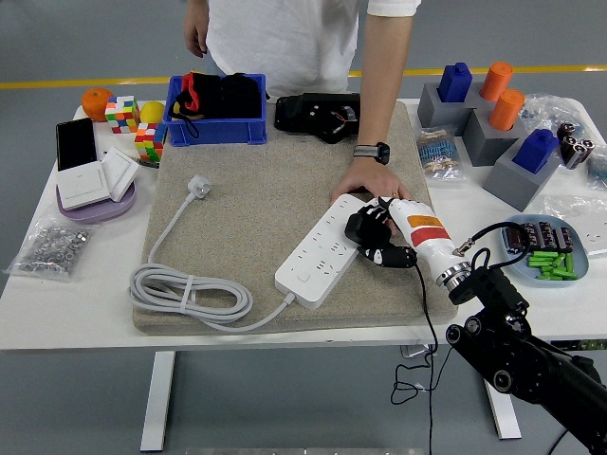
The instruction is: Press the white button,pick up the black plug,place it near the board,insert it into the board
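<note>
Right robot hand (379,237) clenched around black plug (360,227) beside power strip (318,251), person's hand (370,180) pressing strip's far end

- White power strip (324,250) with a pale grey coiled cable (190,292)
- Beige, speckled mat (266,180) on the white surface (76,303)
- Right hand (377,235): black fingers, white wrist casing with an orange label
- Blue bin (216,128) holding black and red items
- Multicoloured cubes (121,113), checked in red, green, yellow, white
- Orange ball (96,102)
- Grey blocks (488,137) topped with blue and orange pegs
- Bright green pieces (552,264) on a light blue tray
- Person's white shirt (285,43), black wristwatch (372,152)
</note>
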`<state>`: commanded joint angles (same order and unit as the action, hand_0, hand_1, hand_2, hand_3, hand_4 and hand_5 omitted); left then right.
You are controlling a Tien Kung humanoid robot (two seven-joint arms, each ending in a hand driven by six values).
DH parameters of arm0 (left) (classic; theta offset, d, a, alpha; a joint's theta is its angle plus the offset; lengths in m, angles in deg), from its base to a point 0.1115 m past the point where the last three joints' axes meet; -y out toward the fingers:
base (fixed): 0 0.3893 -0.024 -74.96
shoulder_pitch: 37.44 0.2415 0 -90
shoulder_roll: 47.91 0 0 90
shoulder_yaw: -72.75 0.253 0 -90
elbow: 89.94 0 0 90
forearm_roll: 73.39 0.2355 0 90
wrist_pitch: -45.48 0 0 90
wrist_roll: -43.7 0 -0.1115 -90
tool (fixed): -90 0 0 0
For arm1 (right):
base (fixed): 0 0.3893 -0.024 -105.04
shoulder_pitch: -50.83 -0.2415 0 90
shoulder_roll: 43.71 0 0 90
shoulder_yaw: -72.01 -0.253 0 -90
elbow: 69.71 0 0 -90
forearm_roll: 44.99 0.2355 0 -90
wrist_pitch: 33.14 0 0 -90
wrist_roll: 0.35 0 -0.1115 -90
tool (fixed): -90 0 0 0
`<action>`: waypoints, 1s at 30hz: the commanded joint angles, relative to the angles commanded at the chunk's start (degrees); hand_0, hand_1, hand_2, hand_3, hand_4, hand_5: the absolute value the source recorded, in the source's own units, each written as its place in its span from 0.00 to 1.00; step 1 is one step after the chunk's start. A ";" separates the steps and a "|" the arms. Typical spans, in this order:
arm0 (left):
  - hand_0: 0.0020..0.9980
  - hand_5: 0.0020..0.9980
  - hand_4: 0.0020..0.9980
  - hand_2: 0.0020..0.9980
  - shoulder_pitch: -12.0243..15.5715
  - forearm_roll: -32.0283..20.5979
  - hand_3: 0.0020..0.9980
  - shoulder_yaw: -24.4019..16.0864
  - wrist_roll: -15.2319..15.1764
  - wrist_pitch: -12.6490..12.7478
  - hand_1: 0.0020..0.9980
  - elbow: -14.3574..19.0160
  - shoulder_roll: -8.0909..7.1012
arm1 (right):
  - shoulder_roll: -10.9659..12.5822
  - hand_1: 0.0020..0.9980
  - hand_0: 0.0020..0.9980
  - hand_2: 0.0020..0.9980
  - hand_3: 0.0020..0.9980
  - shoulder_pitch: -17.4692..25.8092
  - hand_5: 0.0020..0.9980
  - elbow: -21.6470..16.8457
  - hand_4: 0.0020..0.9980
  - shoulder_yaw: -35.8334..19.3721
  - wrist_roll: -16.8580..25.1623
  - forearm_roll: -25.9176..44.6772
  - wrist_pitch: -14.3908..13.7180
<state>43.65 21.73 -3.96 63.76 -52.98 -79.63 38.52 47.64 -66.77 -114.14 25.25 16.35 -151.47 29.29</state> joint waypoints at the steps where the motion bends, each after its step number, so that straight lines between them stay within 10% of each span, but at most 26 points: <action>1: 0.69 0.19 0.56 0.66 0.02 0.02 0.69 0.00 0.00 -0.01 0.68 0.00 0.00 | -0.01 0.49 0.54 0.52 0.60 -0.02 0.06 0.02 0.88 -0.02 -0.04 -0.02 0.02; 30: 0.69 0.19 0.56 0.66 0.08 -0.20 0.69 -0.07 -0.04 0.06 0.68 0.00 0.13 | -0.07 0.72 0.66 0.67 0.66 -0.16 0.06 0.29 0.91 0.01 -0.68 0.65 0.64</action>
<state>43.72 21.53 -4.03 63.72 -52.92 -79.63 38.65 47.57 -66.93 -113.85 25.26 15.67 -150.82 29.93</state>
